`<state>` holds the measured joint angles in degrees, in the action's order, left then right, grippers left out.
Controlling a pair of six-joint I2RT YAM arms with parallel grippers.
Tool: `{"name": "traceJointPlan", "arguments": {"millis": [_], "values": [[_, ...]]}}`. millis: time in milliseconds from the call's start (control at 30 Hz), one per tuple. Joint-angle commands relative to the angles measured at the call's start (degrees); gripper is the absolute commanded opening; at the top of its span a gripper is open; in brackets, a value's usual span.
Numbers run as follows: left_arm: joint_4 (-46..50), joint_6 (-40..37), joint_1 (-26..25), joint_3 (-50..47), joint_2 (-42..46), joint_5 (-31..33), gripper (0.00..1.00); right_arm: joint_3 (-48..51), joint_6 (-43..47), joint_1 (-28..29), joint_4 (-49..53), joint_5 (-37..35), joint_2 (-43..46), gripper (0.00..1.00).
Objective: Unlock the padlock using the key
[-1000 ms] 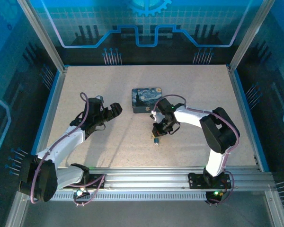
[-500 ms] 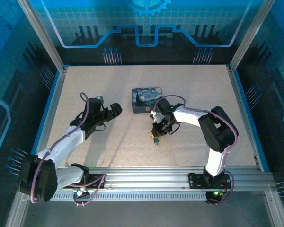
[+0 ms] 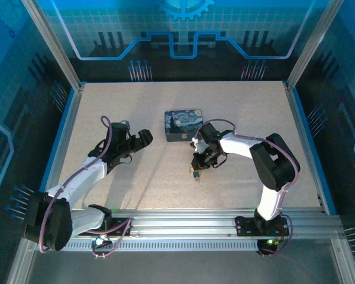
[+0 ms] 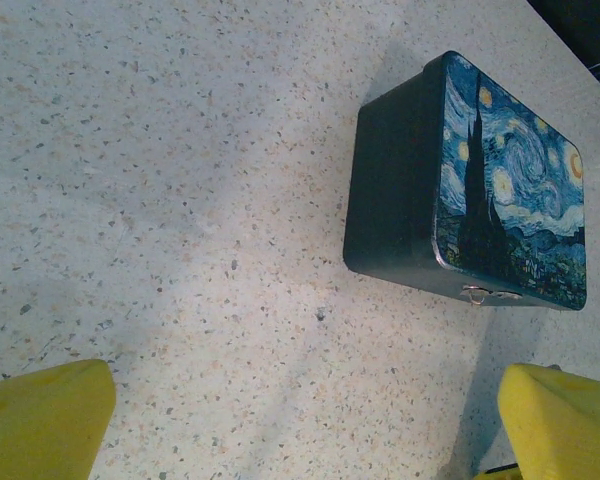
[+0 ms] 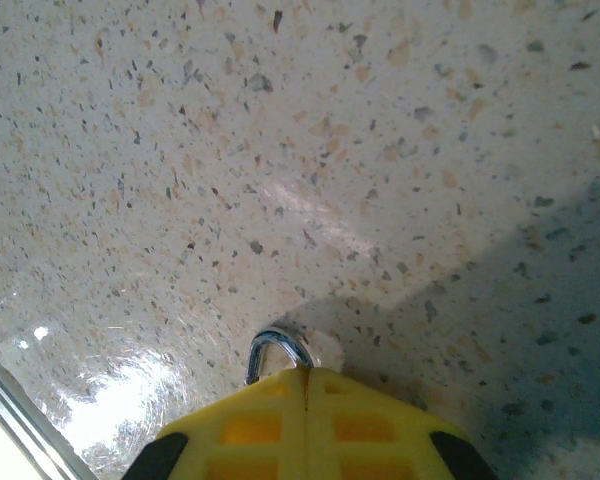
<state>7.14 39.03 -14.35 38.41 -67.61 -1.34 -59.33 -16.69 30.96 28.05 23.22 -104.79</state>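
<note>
R pincer (image 3: 196, 171) fingers closed to a hairline seam, nipped on key at padlock (image 3: 195, 174). Sits mid-bench, just nr side of the tin (image 3: 184, 125) and apart from it. R wrist cam: only the shackle of the padlock (image 5: 273, 349) pokes out past the yellow fingertips (image 5: 270, 420), a thin bright silvery loop, rounded, w/ bluish glint, touching the tip edge; lock body hidden under the pads. Pads are yellow, moulded w/ square recesses. L pincer (image 3: 143, 138) spread wide, nothing in it, touching nothing, pointing twd the tin from its left w/ a clear gap. L wrist cam: L pincer (image 4: 305, 425) shows as two yellow tips at the bottom corners, bare bench (image 4: 160, 150) between. Tin (image 4: 460, 190) is rectangular w/ rounded corners, glossy lid painted w/ swirling blue night sky, yellow stars, dark spire; sides dark, small metal clasp (image 4: 480, 293) on one long edge. Lid shut, tin flat on bench. Bench top pale, speckled, terrazzo-like, smooth w/ sheen nr the R pincer. Arms white and black, purple cables (image 3: 108, 137) looped along them. Ribbed alu rail (image 3: 183, 222) along nr edge.
</note>
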Motion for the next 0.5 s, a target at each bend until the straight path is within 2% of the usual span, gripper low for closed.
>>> {"name": "traceJointPlan", "arguments": {"millis": [0,467], "values": [[0.58,0.27,0.55,0.96,-0.70,-1.38,0.99,1.19,-0.45,-0.55,0.01,-0.21,0.72,0.03],[1.16,0.07,0.55,1.25,-0.65,-1.20,0.99,1.67,-0.71,-0.98,-0.63,-0.42,1.85,0.12]]}}
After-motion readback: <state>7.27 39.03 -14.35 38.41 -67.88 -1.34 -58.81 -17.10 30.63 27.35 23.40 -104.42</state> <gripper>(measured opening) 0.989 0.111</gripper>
